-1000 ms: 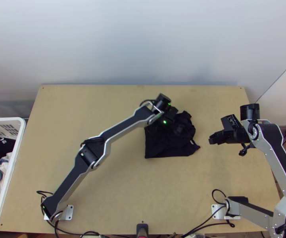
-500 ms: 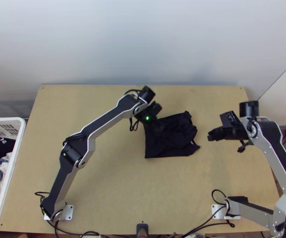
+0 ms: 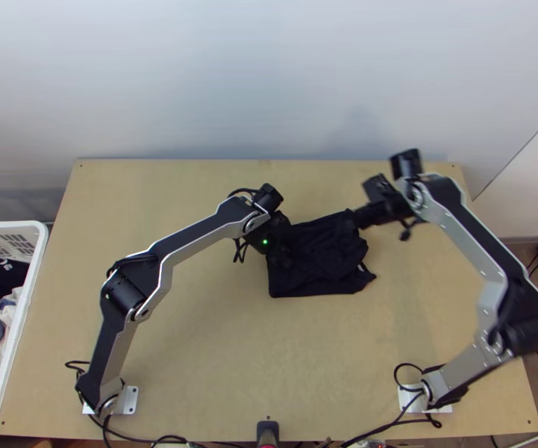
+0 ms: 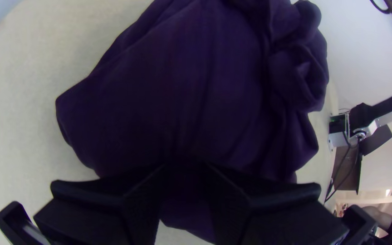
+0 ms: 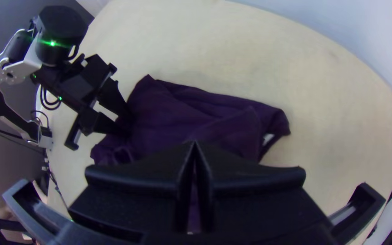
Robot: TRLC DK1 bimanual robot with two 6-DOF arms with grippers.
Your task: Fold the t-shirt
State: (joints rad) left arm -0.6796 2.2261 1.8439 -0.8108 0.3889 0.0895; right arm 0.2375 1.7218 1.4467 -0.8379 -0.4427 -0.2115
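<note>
The black t-shirt [image 3: 317, 257] lies folded into a rumpled bundle right of the table's middle, looking dark purple in the left wrist view [image 4: 182, 90] and right wrist view [image 5: 196, 113]. My left gripper [image 3: 286, 261] is at its left side, low on the cloth. Its fingers [image 4: 100, 195] stand apart there, with cloth beneath and between them, as the left gripper [image 4: 184, 168] shows up close. Over the shirt's far right corner is my right gripper [image 3: 352, 221]; in its wrist view the right gripper [image 5: 194, 144] has its fingertips together above the fabric, which they partly cover.
A white basket [image 3: 22, 317] of mixed clothes stands beyond the table's left edge. Bare wood [image 3: 216, 358] lies between the shirt and the near edge, where a small black device [image 3: 267, 431] sits. Cables run around both arm bases.
My left gripper has drawn back leftward off the shirt's upper part, then come down at its left side, shifting that edge slightly. The right arm has swung up and left to the shirt's far right corner.
</note>
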